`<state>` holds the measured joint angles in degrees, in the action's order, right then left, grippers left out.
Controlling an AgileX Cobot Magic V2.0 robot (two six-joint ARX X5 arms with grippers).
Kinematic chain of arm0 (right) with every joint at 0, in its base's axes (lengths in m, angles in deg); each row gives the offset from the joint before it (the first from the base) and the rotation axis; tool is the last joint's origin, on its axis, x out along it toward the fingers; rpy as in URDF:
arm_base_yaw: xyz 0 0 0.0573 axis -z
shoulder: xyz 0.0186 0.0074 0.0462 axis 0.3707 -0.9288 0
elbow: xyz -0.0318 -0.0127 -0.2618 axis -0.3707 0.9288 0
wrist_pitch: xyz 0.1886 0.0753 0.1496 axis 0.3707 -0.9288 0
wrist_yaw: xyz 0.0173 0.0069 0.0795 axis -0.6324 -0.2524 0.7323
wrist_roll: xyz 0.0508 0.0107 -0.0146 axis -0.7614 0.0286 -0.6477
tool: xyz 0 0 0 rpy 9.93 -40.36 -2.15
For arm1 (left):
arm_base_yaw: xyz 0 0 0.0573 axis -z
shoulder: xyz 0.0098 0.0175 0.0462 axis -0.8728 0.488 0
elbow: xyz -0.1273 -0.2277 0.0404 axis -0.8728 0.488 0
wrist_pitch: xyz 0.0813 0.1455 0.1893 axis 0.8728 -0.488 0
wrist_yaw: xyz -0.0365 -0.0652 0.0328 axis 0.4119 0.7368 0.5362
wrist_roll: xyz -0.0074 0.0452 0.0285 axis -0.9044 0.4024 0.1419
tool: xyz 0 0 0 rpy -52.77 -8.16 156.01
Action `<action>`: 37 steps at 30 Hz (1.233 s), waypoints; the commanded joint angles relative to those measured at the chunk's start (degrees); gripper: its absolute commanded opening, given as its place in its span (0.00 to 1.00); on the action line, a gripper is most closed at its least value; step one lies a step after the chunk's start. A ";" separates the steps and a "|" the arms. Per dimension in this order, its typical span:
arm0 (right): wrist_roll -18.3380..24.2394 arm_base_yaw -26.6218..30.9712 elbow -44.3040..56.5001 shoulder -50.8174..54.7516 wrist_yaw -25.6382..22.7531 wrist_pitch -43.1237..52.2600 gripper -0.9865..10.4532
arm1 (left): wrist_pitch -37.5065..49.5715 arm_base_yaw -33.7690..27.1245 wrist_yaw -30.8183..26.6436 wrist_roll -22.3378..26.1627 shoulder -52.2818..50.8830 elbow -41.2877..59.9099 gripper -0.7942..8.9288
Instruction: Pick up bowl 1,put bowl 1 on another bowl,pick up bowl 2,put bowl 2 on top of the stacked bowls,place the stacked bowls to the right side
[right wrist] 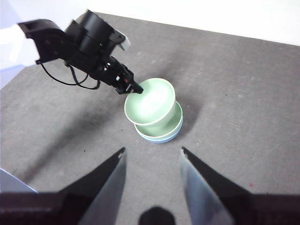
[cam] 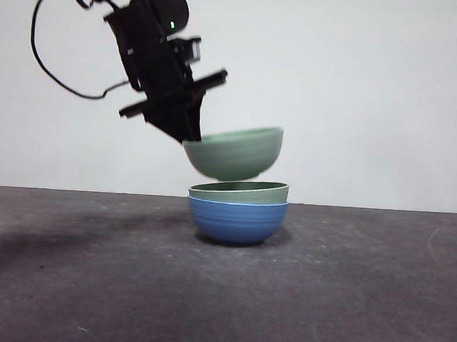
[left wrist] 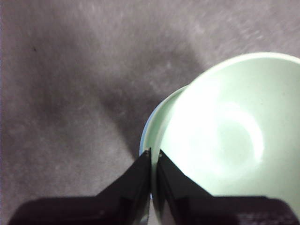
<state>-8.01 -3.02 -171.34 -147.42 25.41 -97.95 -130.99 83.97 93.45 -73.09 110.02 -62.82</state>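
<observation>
Pale green bowl 2 (cam: 234, 152) tilted, rim clamped in left hand (cam: 190, 134), above blue ridged bowl (cam: 237, 220), right hand (right wrist: 152, 161) apart.

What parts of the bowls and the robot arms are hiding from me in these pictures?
- The blue bowl: its inside is covered in every view by the green bowl nested in it.
- The lifted green bowl: in the left wrist view its rim is cut off by the edge, and it is washed out and blurry.
- The left gripper: its upper arm leaves the front view's top.
- The right gripper: missing from the front view.

Blue bowl's inside hidden; held green bowl (left wrist: 234, 136) perhaps blurred.
</observation>
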 commanded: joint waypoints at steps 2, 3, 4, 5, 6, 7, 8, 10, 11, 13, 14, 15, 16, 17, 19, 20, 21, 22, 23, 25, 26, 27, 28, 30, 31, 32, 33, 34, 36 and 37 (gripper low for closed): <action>0.31 -0.11 0.26 0.00 -0.02 -0.83 0.25 | 1.01 1.25 -2.19 0.28 1.27 0.11 0.07; 0.31 -0.11 0.26 0.02 -0.02 -0.83 0.25 | 1.25 1.49 -2.54 0.33 1.57 0.11 0.07; 0.31 -0.11 0.26 0.02 -0.02 -0.83 0.25 | 1.60 1.64 -2.58 0.35 2.01 0.11 0.07; 0.31 -0.11 0.26 0.02 -0.02 -0.83 0.25 | 1.66 1.73 -2.56 0.33 2.27 0.11 0.07; 0.31 -0.11 0.26 0.02 0.00 -0.83 0.25 | 1.75 1.99 -2.56 0.31 2.91 0.11 0.07; 0.31 -0.11 0.26 0.02 0.00 -0.83 0.25 | 1.66 2.14 -2.56 0.31 3.34 0.11 0.07; 0.28 -0.11 0.26 0.02 0.00 -0.83 0.25 | 1.51 2.27 -2.60 0.31 3.93 0.11 0.07; 0.28 -0.11 0.26 0.02 0.07 -0.83 0.25 | 1.31 2.49 -2.64 0.26 4.87 0.11 0.07; 0.28 -0.11 0.26 0.02 0.07 -0.83 0.25 | 1.22 2.69 -2.69 0.26 5.18 0.11 0.07; 0.28 -0.13 0.26 0.02 0.09 -0.83 0.25 | 1.27 2.91 -2.73 0.24 5.46 0.11 0.07; 0.28 -0.13 0.26 0.02 0.09 -0.83 0.25 | 1.33 3.08 -3.28 0.26 5.51 0.11 0.07; 0.28 -0.13 0.26 0.02 0.09 -0.83 0.25 | 1.36 3.26 -4.22 0.26 5.49 0.11 0.07; 0.28 -0.13 0.26 0.02 0.09 -0.83 0.25 | 1.40 3.39 -4.26 0.28 5.49 0.11 0.07; 0.28 -0.13 0.26 0.02 0.09 -0.83 0.25 | 1.40 3.39 -4.15 0.28 5.49 0.11 0.07; 0.28 -0.13 0.26 0.02 0.11 -0.83 0.25 | 1.36 3.39 -4.02 0.26 5.49 0.11 0.09; 0.28 -0.13 0.26 0.02 0.11 -0.83 0.25 | 1.29 3.39 -3.93 0.26 5.49 0.11 0.10; 0.28 -0.13 0.26 0.02 0.11 -0.83 0.25 | 1.16 3.39 -3.80 0.26 5.49 0.11 0.15; 0.28 -0.13 0.26 0.02 0.11 -0.83 0.25 | 1.07 3.39 -3.72 0.24 5.49 0.11 0.21; 0.28 -0.13 0.26 0.02 0.11 -0.83 0.25 | 0.90 3.39 -3.65 0.20 5.49 0.02 0.29; 0.28 -0.13 0.26 0.02 0.11 -0.83 0.25 | 0.44 3.39 -2.82 0.04 5.49 -0.20 0.40; 0.28 -0.13 0.26 0.00 0.09 -0.83 0.25 | 0.15 3.37 -1.97 0.04 5.49 -0.39 0.42; 0.28 -0.13 0.26 0.00 0.09 -0.83 0.25 | 0.00 3.37 -0.92 0.04 5.40 -0.61 0.41; 0.28 -0.13 0.26 0.00 0.09 -0.83 0.25 | 0.02 3.37 -0.61 0.02 5.27 -0.61 0.41; 0.26 -0.13 0.26 0.00 0.11 -0.83 0.25 | -0.20 3.37 -0.66 0.02 4.83 -0.70 0.42; 0.26 -0.13 0.26 0.00 0.09 -0.83 0.25 | -0.50 3.37 -0.68 0.04 4.46 -0.76 0.42; 0.26 -0.13 0.26 0.00 0.09 -0.83 0.25 | -0.83 3.37 -0.70 0.04 4.15 -0.76 0.42; 0.26 -0.13 0.26 0.00 0.11 -0.83 0.25 | -1.01 3.37 -0.72 0.04 3.76 -0.79 0.42; 0.26 -0.11 0.26 0.00 0.09 -0.83 0.25 | -1.36 3.37 -0.87 0.07 3.28 -0.79 0.42; 0.26 -0.11 0.26 -0.07 0.09 -0.83 0.25 | -1.88 3.34 -0.87 0.07 2.38 -0.79 0.42; 0.26 -0.11 0.26 -0.15 0.09 -0.83 0.25 | -2.10 3.32 -0.87 0.11 1.97 -0.79 0.42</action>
<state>-8.03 -3.02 -171.34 -147.48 25.43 -97.97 -133.00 87.22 92.73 -73.20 112.84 -63.54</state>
